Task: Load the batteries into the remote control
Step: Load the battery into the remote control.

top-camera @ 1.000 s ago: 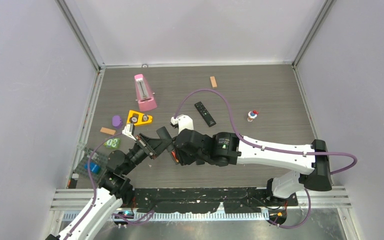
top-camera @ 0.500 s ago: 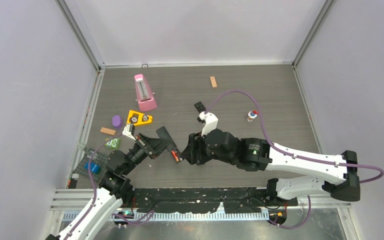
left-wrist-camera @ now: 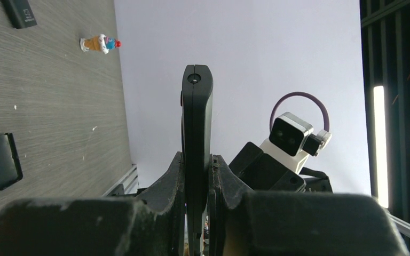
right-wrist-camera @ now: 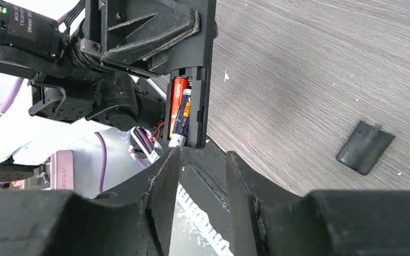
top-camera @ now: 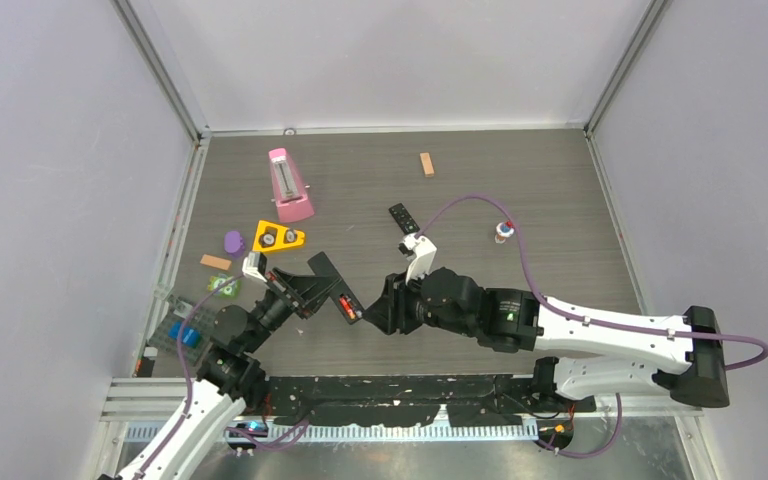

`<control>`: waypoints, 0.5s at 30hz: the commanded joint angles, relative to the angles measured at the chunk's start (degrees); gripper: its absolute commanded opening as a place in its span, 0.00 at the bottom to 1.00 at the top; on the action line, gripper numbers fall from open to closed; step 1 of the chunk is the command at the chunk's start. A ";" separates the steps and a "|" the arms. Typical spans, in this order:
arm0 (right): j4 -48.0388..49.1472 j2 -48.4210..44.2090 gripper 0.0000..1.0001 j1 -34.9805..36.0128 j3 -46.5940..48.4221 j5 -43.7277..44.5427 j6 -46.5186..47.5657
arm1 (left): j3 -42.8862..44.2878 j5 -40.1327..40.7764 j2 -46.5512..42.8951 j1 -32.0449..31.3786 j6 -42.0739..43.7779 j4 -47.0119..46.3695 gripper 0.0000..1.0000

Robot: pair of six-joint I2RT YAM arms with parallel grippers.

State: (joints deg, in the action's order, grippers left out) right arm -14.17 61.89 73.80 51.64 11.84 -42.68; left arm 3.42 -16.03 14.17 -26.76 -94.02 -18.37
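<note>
Two batteries point(right-wrist-camera: 180, 109) sit in the remote control point(right-wrist-camera: 202, 106) the left hand point(left-wrist-camera: 196, 173) grips; right hand point(right-wrist-camera: 203, 162) faces it, parted, seemingly empty.

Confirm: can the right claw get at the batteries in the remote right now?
Likely yes. The remote is held with its open back toward the right claw, which sits just off its end; nothing covers the batteries.

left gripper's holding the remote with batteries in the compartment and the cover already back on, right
Not quite: the cover is off, lying on the table. The left gripper does hold the remote with batteries in its open compartment. The right wrist view shows it.
</note>
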 commanded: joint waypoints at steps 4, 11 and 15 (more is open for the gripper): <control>3.45 1.51 0.42 0.01 2.46 -0.61 0.47 | -0.16 1.07 -1.85 -0.13 -0.97 0.24 0.00; 3.19 2.47 0.42 0.03 3.14 -0.03 0.22 | -0.49 0.93 -2.05 -0.06 -0.90 0.28 0.00; 3.06 2.42 0.42 0.03 3.21 0.52 -0.03 | -0.64 1.09 -2.22 -0.13 -0.93 0.34 0.00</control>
State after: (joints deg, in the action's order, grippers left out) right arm -13.47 64.29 73.80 52.25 11.27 -42.65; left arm 3.05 -15.44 12.69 -26.76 -94.35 -16.75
